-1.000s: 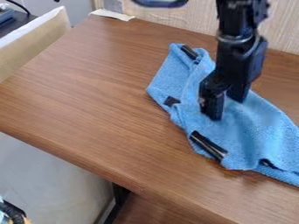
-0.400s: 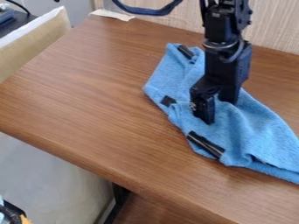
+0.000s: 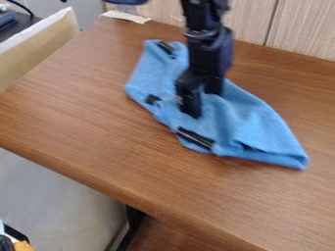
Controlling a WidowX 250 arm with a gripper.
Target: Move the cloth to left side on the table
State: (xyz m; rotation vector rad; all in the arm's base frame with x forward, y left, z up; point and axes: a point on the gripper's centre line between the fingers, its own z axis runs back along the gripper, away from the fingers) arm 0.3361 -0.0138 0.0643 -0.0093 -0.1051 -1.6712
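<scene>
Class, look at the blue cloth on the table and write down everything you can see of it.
The cloth is light blue, with a soft, towel-like look. It lies rumpled and partly folded on the brown wood-grain table, slanting from near the back edge down to a blunt corner at the right. Three dark patches show: one at its upper tip, a small one on its left edge and a longer strip along its lower edge. The black gripper is down at its middle, with folds around it.
</scene>
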